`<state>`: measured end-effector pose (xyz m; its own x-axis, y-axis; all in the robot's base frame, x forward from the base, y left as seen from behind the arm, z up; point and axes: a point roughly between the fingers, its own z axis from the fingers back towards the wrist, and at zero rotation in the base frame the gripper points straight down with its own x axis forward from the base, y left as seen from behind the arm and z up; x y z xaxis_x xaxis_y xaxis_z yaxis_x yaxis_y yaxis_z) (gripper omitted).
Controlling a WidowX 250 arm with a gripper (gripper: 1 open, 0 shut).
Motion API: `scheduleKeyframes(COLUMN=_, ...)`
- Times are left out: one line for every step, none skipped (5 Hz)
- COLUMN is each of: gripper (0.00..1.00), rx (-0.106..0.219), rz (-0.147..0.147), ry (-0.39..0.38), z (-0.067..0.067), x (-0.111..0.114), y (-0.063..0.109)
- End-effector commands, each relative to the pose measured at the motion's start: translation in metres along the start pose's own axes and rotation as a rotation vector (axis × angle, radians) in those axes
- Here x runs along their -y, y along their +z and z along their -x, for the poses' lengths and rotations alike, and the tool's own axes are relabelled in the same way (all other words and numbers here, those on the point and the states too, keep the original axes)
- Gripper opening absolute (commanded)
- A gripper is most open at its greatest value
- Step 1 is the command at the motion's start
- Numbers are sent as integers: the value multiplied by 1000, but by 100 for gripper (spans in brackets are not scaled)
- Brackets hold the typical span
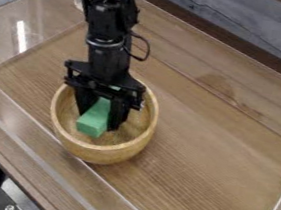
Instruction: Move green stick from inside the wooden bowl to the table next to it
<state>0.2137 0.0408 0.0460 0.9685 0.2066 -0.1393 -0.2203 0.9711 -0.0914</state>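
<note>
In the camera view, the small, matte bright-green bar (93, 120) is inside the round light-tan wooden bowl (99, 155), low between the spread fingers of the black robot hand (100, 111), toward its near-left side. Its long axis slants from near left to far right. The hand reaches in from the far side, its fingers standing partly apart; I cannot tell whether they grip the bar or merely straddle it. The step looks to be securing the bar and lifting it out. The brown wood-grain table (212, 139) spreads widely to the right of the bowl, so a lift over the thick right rim and a short move right would seem the easiest way; too low, and bar or fingers could catch the rim and drag the bowl.
</note>
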Motion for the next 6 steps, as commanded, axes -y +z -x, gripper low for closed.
scheduleKeyframes(gripper=0, rx=77, rz=6, ry=7, z=-11, x=-1, y=20)
scheduleKeyframes(gripper=0, rx=81, rz=13, ry=11, z=-12, x=-1, y=23)
scheduleKeyframes(gripper=0, rx=86, rz=19, ry=14, z=-12, x=-1, y=27)
scheduleKeyframes(gripper=0, rx=92, rz=24, ry=19, z=-13, x=-1, y=30)
scheduleKeyframes(gripper=0, rx=99, rz=28, ry=22, z=-14, x=-1, y=33)
scheduleKeyframes(gripper=0, rx=104, rz=31, ry=24, z=-15, x=-1, y=35)
